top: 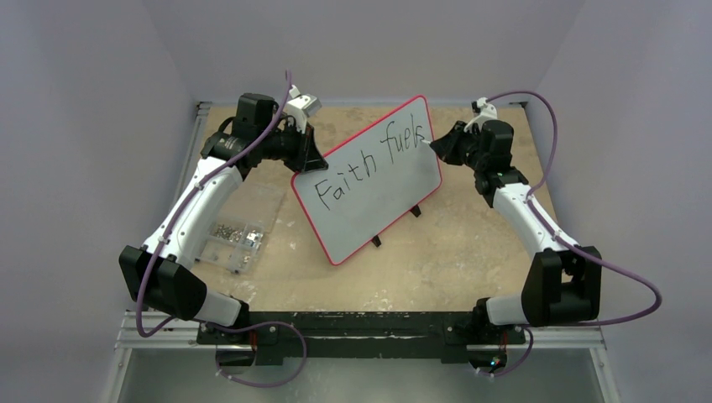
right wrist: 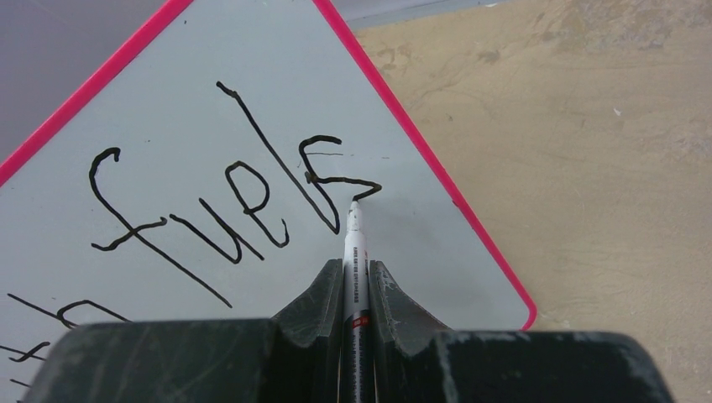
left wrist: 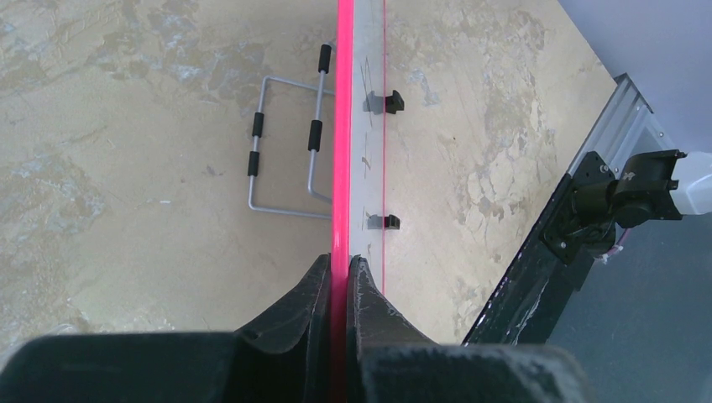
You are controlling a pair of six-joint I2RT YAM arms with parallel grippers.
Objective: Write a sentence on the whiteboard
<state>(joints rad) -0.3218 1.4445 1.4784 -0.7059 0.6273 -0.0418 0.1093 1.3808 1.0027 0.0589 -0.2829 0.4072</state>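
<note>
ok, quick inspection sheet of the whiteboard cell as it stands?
Surface: tan mottled table top, worn.
Job's things: whiteboard held up at an angle by a wire stand behind it; sentence reads "Faith fuels" so far; marker tip on the final s.
Clutter: clear parts box by the left arm.
Grippers: left tool shut on the whiteboard's red rim; right tool shut on the marker.
Cables: purple cables looped along both arms, off the board.
Surroundings: grey walls; metal frame at the near edge.
</note>
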